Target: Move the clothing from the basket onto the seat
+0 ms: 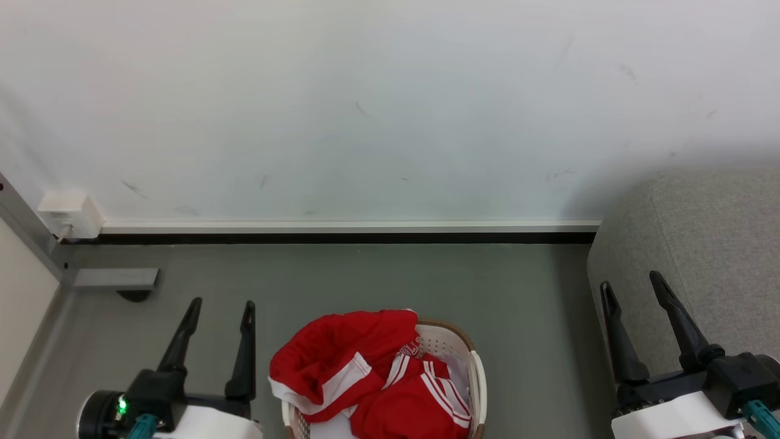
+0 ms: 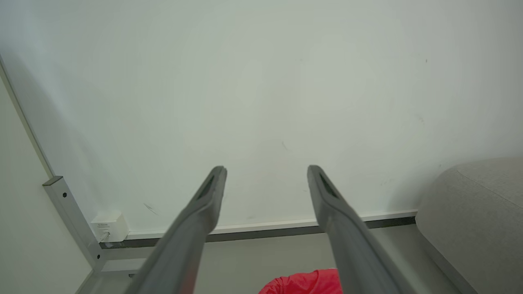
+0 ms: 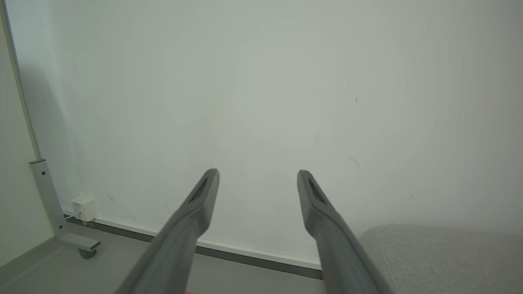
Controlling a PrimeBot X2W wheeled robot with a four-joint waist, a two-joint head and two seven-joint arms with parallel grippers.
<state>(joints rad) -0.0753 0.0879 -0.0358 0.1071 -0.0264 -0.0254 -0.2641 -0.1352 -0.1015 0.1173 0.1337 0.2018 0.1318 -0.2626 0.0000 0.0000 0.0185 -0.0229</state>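
Head view, bottom centre: red clothing (image 1: 365,372) heaped in the basket (image 1: 479,372), one fold spilling over its left rim. Seat (image 1: 701,244) at right edge of frame, well apart from the basket across the bare floor (image 1: 365,280).

Left gripper (image 1: 222,303), lower left, just beside the basket: jaws wide, nothing between them. Right gripper (image 1: 630,281), lower right, in front of the seat: jaws wide, likewise empty.

Step judged: first reach into the basket. Best to descend on the raised fold at the heap's upper left and pinch red cloth alone, clear of the white sheet (image 1: 332,430) and rim. Lift high before swinging right, lest trailing fabric drag the basket.
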